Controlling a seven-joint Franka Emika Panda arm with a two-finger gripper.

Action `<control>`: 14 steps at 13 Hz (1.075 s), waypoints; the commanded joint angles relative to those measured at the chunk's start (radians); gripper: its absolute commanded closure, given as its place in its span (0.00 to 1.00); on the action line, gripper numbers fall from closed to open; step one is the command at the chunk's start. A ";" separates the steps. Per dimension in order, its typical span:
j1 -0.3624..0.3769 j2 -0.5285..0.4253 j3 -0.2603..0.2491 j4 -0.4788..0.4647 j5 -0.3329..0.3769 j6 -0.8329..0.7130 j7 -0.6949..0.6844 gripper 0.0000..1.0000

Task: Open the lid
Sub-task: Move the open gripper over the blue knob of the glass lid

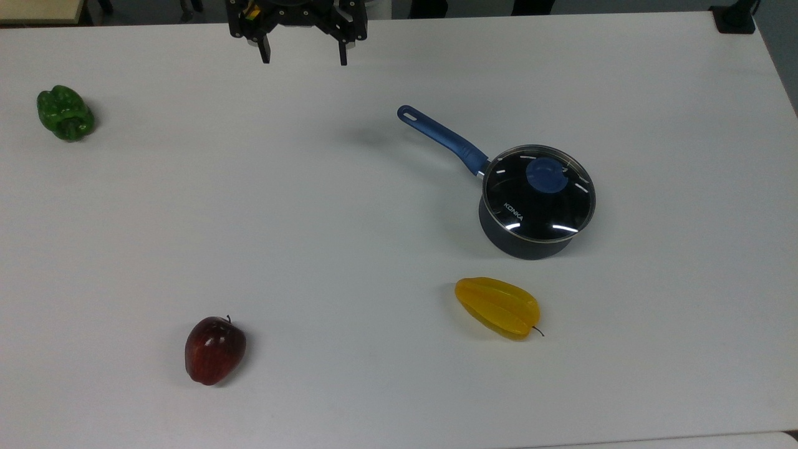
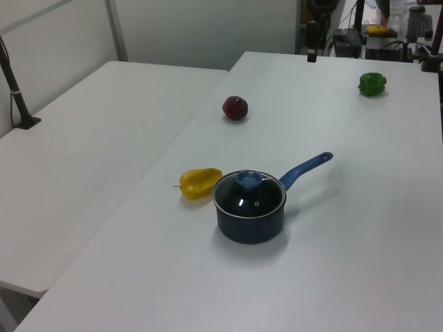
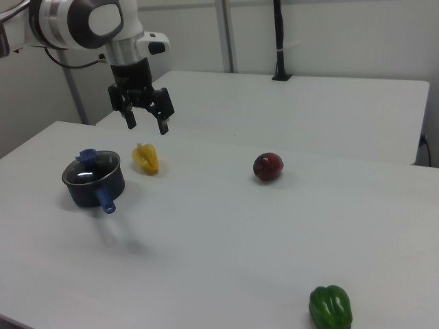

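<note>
Top cam overhead — side cams oblique, sharing table [image 1: 374, 386].

The lid [image 1: 538, 193] is a round clear glass disc with a metal rim, a blue centre knob and white "KONKA" lettering. It sits closed and level on its pan.

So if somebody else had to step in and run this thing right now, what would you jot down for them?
Gripper: open, holding nothing, hanging in the air above the white table, well away from the pan.
Round clear glass lid with blue knob: sitting closed on the dark saucepan with the long blue handle.
Also on the table, apart from the pan: yellow starfruit, red apple, green bell pepper.
Done: nothing yet; the lid is untouched.
Left: bring the gripper over the knob, grasp it, and lift the lid off the saucepan.
</note>
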 commanded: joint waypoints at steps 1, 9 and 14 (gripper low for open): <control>0.008 -0.019 -0.003 -0.032 -0.014 0.023 -0.013 0.00; 0.083 -0.003 0.072 -0.034 0.004 0.068 -0.015 0.00; 0.203 0.062 0.195 -0.043 -0.013 0.231 -0.015 0.00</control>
